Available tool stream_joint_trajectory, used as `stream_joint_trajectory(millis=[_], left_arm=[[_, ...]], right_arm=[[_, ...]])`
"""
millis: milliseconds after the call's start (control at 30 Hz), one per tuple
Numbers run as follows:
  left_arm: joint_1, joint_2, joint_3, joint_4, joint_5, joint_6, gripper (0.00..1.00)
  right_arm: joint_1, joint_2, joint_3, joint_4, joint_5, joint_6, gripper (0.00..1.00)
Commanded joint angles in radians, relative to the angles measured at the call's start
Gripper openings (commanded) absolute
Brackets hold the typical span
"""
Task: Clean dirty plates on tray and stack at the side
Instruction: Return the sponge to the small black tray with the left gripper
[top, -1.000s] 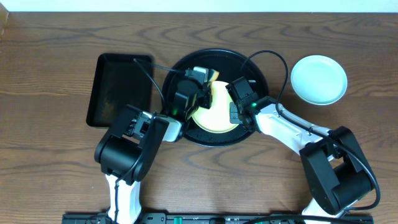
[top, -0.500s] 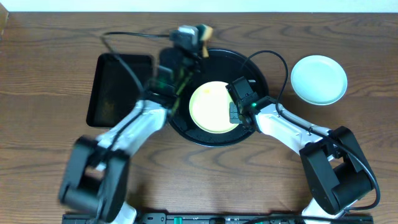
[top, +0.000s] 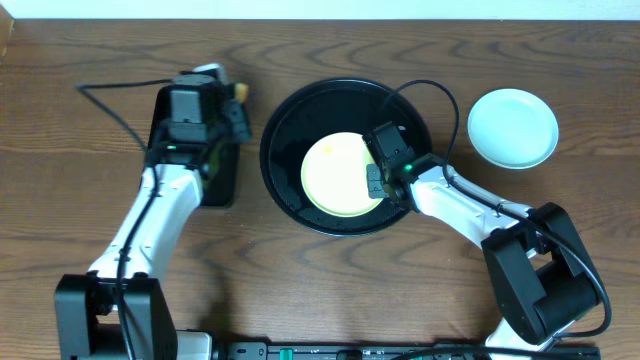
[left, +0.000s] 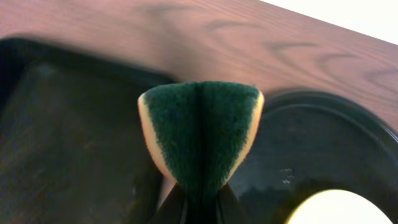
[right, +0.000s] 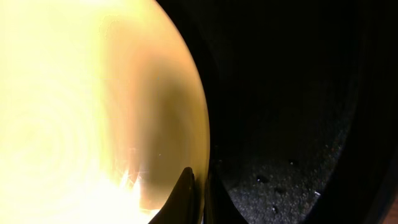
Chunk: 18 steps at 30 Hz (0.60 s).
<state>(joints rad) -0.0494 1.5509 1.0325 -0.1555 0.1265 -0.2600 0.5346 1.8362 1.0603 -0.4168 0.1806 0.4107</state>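
The pale yellow plate (top: 335, 172) lies inside the round black tray (top: 290, 110). My right gripper (top: 378, 180) is shut on the plate's right rim; in the right wrist view its fingers (right: 200, 196) pinch the plate's edge (right: 93, 106) above the tray floor (right: 286, 93). My left gripper (top: 228, 100) is shut on a green and yellow sponge (top: 240, 92), held above the right edge of the rectangular black tray. In the left wrist view the folded sponge (left: 200, 134) sticks up from the jaws (left: 200, 208). One pale mint-blue plate (top: 513, 127) rests on the table at the right.
A smaller rectangular black tray (top: 170, 170) lies left of the round tray, partly under my left arm, and also shows in the left wrist view (left: 62, 124). Cables loop over the round tray's far side. The table is brown wood.
My left arm has swung left with the sponge, off the yellow plate and out over the rectangular tray's right edge. The right gripper and the plate have not moved.
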Motion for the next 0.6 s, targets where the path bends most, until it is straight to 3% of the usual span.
stream_joint_trajectory(millis=[0, 333, 567], left_arm=[[0.060, -0.025, 0.005, -0.039, 0.051, -0.053, 0.08], [0.210, -0.023, 0.005, -0.155, 0.106, -0.052, 0.08], [0.256, -0.021, 0.005, -0.204, 0.105, -0.051, 0.08]], right_arm=[[0.020, 0.003, 0.049, -0.024, 0.045, -0.142, 0.01], [0.044, -0.103, 0.241, -0.103, 0.356, -0.460, 0.01], [0.112, -0.183, 0.262, 0.032, 0.631, -0.775, 0.01]])
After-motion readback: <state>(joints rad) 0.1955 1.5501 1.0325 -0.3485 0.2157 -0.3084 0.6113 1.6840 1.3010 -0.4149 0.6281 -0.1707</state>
